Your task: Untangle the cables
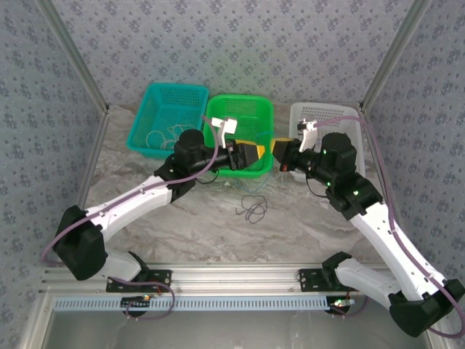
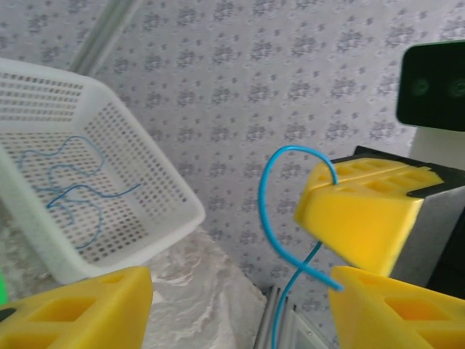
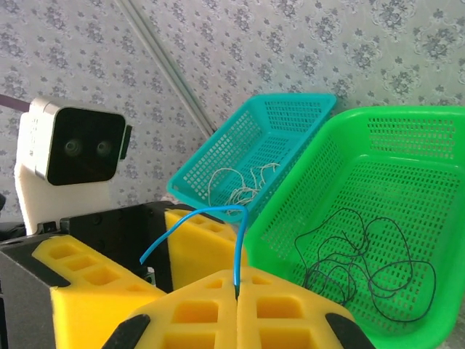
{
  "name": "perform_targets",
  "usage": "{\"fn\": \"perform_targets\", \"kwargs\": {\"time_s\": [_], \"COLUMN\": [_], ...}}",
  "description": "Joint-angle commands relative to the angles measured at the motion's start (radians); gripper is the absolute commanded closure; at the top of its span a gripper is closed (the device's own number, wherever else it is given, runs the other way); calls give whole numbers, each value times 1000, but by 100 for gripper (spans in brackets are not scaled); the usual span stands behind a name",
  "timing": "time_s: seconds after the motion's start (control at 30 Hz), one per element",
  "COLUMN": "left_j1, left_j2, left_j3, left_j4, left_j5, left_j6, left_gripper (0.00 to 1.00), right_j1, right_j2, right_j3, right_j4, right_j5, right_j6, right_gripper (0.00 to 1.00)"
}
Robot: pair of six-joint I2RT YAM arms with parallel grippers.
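My right gripper (image 3: pixel 237 289) is shut on a thin blue cable (image 3: pixel 240 236), which rises from its fingertips and bends over towards the left gripper's yellow fingers (image 3: pixel 205 246). In the left wrist view this blue cable (image 2: pixel 264 207) loops out of the right gripper's closed fingers (image 2: pixel 360 214), and its free end lies close to one of my left fingers (image 2: pixel 392 309). My left gripper (image 2: pixel 240 313) is open, with nothing pinched. From above, the left gripper (image 1: pixel 254 154) and right gripper (image 1: pixel 277 148) meet over the green basket's right rim. A small tangle of dark cables (image 1: pixel 252 208) lies on the table.
At the back stand three baskets. The teal basket (image 1: pixel 149 109) holds whitish cables (image 3: pixel 243 182), the green basket (image 1: pixel 240 103) holds black cables (image 3: pixel 363 265), and the white basket (image 2: pixel 156 218) holds blue cables (image 2: pixel 69 193). Patterned walls enclose the marble table (image 1: pixel 189 225).
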Motion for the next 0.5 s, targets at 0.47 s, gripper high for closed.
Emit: {"fn": "perform_targets", "kwargs": {"time_s": [0.47], "left_j1": [2], "left_j2": [19], "left_j3": [52], "left_j4": [204], "left_j5": [1], "left_j6": [-55], "left_gripper": [71], "right_j1": [-3], "right_j2": [5], "right_j3": [-17], "right_j4": [27], "right_j5": [-107], "right_j6": [-14], "right_gripper": [100]}}
